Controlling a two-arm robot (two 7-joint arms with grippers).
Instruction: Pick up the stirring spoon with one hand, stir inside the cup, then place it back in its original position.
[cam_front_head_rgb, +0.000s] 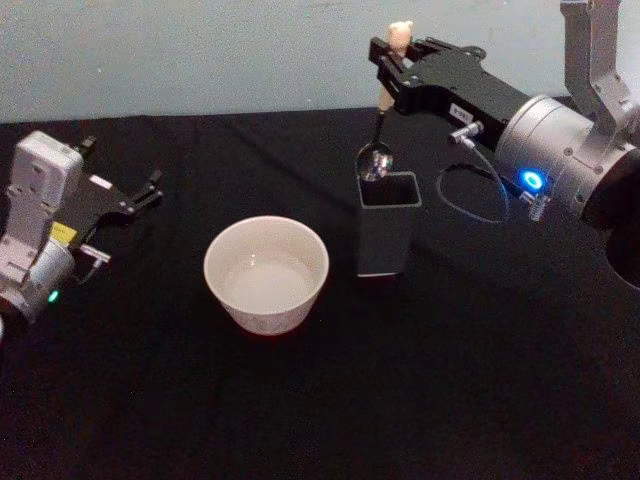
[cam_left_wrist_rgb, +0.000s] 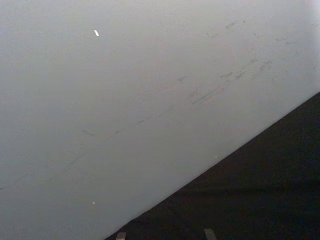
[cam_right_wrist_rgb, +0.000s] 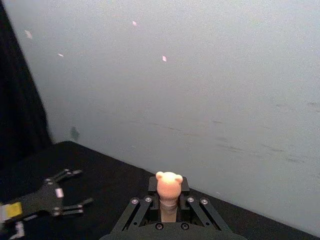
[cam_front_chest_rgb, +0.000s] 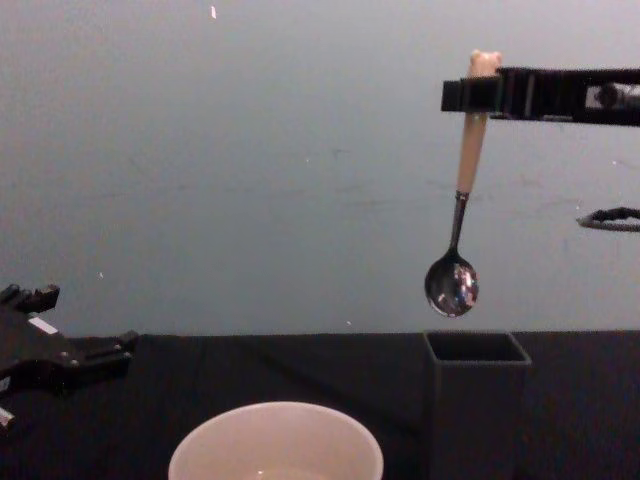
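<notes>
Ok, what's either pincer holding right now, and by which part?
The right pincer holds the stirring spoon by its cream handle, just under the bear head; the left pincer holds nothing.

On the chest camera I lose the base of the box holder (cam_front_chest_rgb: 477, 420) and the lower part of the cup (cam_front_chest_rgb: 275, 425) left of it below the bottom edge. Above the holder the right gripper (cam_front_chest_rgb: 470, 95) runs off the right edge, its fingers covering part of the stirring spoon (cam_front_chest_rgb: 463, 170) handle. Far left of the holder, the left gripper (cam_front_chest_rgb: 88, 318) is clipped too; its own wrist camera catches just the ends of its fingers (cam_left_wrist_rgb: 210, 234).
</notes>
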